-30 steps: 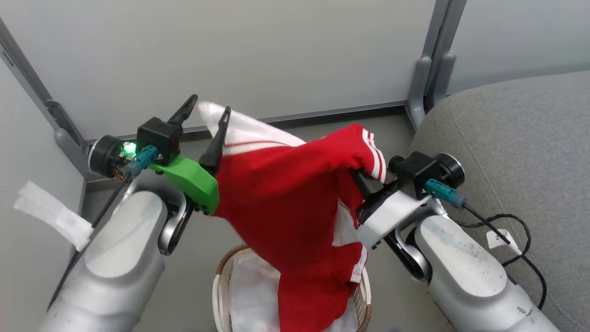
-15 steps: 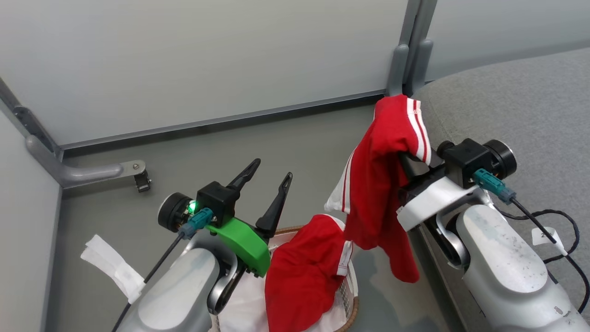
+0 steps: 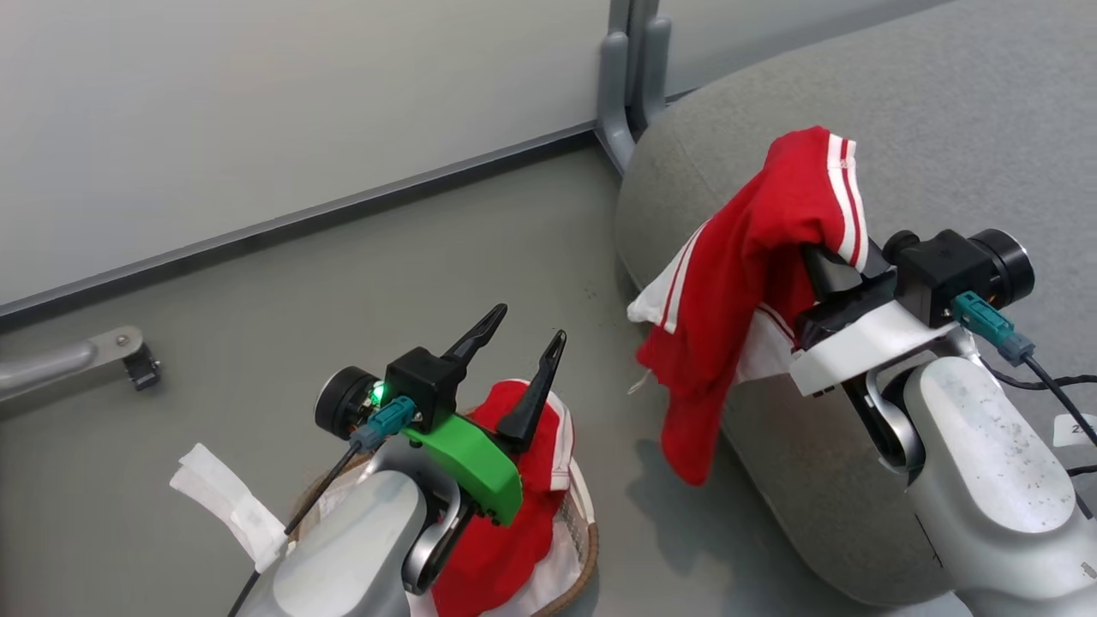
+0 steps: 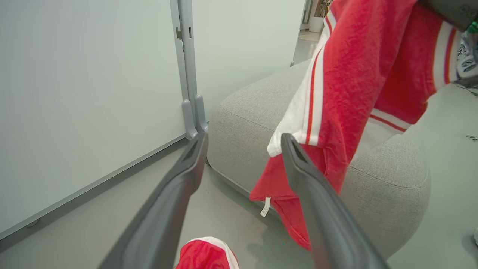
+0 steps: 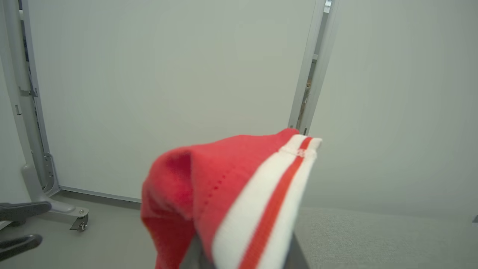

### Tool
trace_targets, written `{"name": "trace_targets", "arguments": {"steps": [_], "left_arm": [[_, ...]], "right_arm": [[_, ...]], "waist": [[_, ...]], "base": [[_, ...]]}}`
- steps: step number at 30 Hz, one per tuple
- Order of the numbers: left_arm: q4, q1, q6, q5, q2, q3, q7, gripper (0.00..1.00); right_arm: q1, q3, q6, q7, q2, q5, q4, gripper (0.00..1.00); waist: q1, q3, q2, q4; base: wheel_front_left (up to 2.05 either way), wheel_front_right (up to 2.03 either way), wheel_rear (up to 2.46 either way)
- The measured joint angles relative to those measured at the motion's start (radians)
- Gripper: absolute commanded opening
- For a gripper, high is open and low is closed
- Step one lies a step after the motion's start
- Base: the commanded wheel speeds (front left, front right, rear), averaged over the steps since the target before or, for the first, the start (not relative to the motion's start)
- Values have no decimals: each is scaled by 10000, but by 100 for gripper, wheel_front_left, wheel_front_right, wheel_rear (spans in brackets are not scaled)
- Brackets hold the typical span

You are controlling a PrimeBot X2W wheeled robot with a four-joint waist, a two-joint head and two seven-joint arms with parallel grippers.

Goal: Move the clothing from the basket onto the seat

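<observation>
The red garment with white stripes (image 3: 737, 274) hangs from my right gripper (image 3: 827, 266), which is shut on it, fingers buried in the cloth. It dangles over the rounded edge of the grey seat (image 3: 960, 120), its lower end above the floor. In the right wrist view the striped garment (image 5: 239, 194) drapes over my fingers. My left gripper (image 3: 531, 324) stands open and empty above the basket (image 3: 587, 548). The plainer red garment (image 3: 506, 548) lies in the basket on a white cloth (image 3: 548, 578). Seen from the left wrist, the open gripper (image 4: 243, 137) frames the striped garment (image 4: 347, 93) and the seat (image 4: 242, 119).
Grey partition walls stand behind, joined at a post (image 3: 630, 103) beside the seat. A wheeled partition foot (image 3: 128, 356) lies on the floor at the left. A white tape tag (image 3: 223, 506) hangs from my left arm's cable. A black cable (image 3: 1054, 386) loops beside my right arm.
The head view has swung right. My right gripper has carried the striped garment to the seat's edge. My left gripper has come away from the cloth and sunk over the basket, where the plainer garment lies.
</observation>
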Motion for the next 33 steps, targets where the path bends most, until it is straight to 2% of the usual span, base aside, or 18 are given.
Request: {"name": "trace_targets", "arguments": {"steps": [11, 18, 22, 27, 33], "left_arm": [[-217, -213, 15, 42, 61, -203, 176, 100], [-391, -429, 59, 190, 167, -318, 238, 100], [-510, -518, 92, 276, 217, -378, 272, 100], [-784, -690, 167, 376, 245, -420, 307, 100], [-1198, -1001, 263, 535, 272, -468, 387, 100]], "right_arm": [[45, -571, 0, -2, 8, -148, -368, 0], [51, -732, 0, 0, 184, -215, -322, 0], [-285, -713, 0, 0, 219, -128, 42, 0], [-1637, -512, 2, 0, -2, 265, 725, 0], [-4260, -462, 2, 393, -1164, 627, 1546, 0]], "waist": [[0, 842, 0, -1466], [0, 1483, 0, -1952], [1, 1831, 0, -2027], [0, 2218, 0, -1898], [1, 2751, 0, -1463]], "base": [[0, 0, 0], [0, 0, 0], [0, 0, 0], [0, 0, 0], [0, 0, 0]]}}
